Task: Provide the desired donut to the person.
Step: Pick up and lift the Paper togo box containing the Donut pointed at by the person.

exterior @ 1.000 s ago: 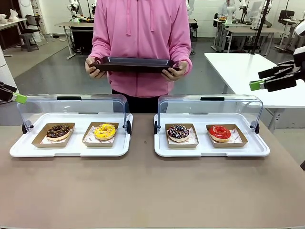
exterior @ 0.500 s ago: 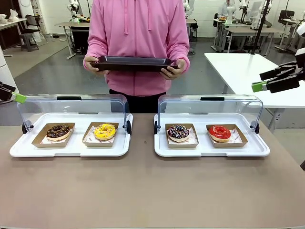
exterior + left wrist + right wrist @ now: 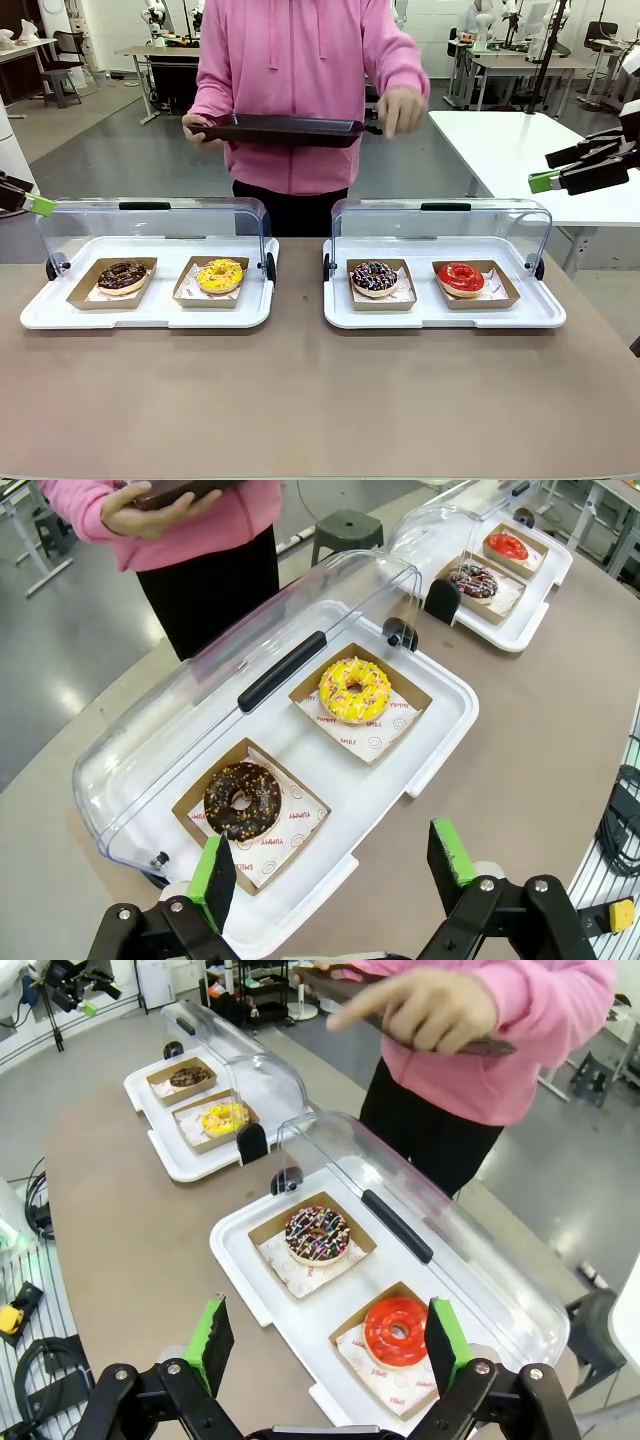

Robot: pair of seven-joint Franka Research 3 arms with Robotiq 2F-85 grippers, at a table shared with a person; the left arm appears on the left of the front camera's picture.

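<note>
The person (image 3: pixel 300 60) in a pink hoodie stands at the far side, holding a dark tray (image 3: pixel 280 130) in one hand. Their other hand (image 3: pixel 400 108) is off the tray and stretched forward, a finger out (image 3: pixel 345 1015), above the right case. Four donuts lie in paper trays: chocolate with nuts (image 3: pixel 122 275), yellow (image 3: pixel 220 274), dark sprinkled (image 3: pixel 374 277) and red (image 3: pixel 460 277). My left gripper (image 3: pixel 38 205) hangs open at the far left, above its case (image 3: pixel 330 858). My right gripper (image 3: pixel 548 168) hangs open at the far right, holding nothing (image 3: pixel 326 1342).
Two white display cases (image 3: pixel 40 315) (image 3: pixel 545 315) stand side by side on the brown table, their clear lids (image 3: pixel 150 225) (image 3: pixel 440 225) rolled back. Bare tabletop spreads in front of them. A white table (image 3: pixel 520 140) stands behind on the right.
The person's hand on the picture's right has let go of the tray and risen forward with a finger out. The tray now rests in one hand. Both arms have stayed almost still.
</note>
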